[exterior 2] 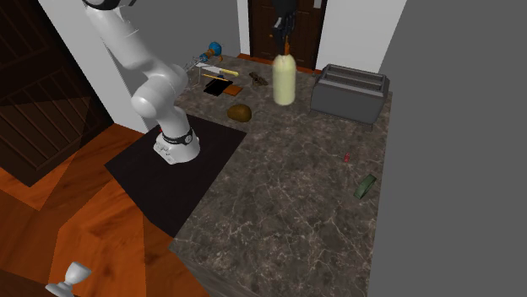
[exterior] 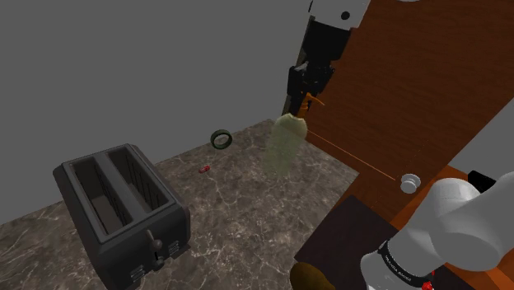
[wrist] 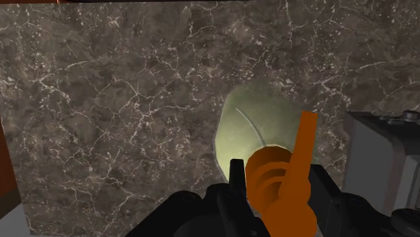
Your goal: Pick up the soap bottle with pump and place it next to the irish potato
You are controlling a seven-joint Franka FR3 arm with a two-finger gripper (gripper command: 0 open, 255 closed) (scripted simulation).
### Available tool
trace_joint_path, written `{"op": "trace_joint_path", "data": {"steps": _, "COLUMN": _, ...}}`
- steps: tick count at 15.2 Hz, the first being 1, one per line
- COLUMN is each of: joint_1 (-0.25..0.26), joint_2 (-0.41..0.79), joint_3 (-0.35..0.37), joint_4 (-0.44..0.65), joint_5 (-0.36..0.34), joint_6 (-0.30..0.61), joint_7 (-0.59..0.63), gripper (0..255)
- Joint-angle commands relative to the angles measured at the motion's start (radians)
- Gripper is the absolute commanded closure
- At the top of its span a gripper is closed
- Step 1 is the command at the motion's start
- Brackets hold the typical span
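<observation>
Dimly and evenly lit in the shoulder view: muted tones across the counter [exterior: 247, 206], deep shade inside the slots of the toaster [exterior: 123, 210], soft shading down the pale soap bottle [exterior: 286, 144]. Brighter in the second exterior view, lit as if from above, with the white arm [exterior 2: 143, 72] bright on top and greyer under its elbow. Crisp everywhere; marble veins sharp out to the counter's edges in the wrist view, straight edges kept straight, a paler band along one side of the bottle's rounded body, flat and even on the stone around it.
</observation>
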Motion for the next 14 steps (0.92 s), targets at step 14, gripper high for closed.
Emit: {"op": "trace_joint_path", "data": {"steps": 14, "joint_1": 0.095, "joint_2": -0.009, "joint_3": 0.253, "joint_4": 0.157, "joint_5": 0.085, "joint_6": -0.128, "joint_7": 0.36, "gripper": 255}}
